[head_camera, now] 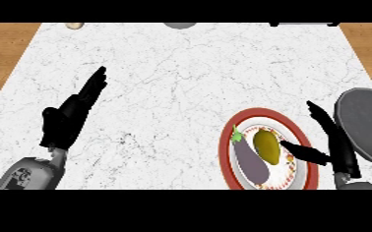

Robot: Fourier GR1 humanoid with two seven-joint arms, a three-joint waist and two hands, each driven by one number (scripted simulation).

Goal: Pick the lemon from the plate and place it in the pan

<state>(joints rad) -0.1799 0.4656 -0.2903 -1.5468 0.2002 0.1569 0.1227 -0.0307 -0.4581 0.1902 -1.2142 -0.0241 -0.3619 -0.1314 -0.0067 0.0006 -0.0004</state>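
Observation:
A yellow lemon (266, 145) lies on a red-rimmed plate (229, 136) at the lower right of the counter. Beside it on the plate lies a purple eggplant (249, 161) with a green stem. The grey pan (357, 120) sits at the right edge, only partly in view. My right hand (331, 145) is open just right of the lemon, fingers straight along the plate's right rim and thumb reaching toward the lemon, close to its right side. My left hand (71, 114) rests open at the left, fingers pointing up, far from the plate.
The white marble counter (181, 73) has wooden strips at its left and right edges. At the far edge sit a small beige object (74, 25), a grey round object (179, 25) and a dark bar-shaped object (303, 23).

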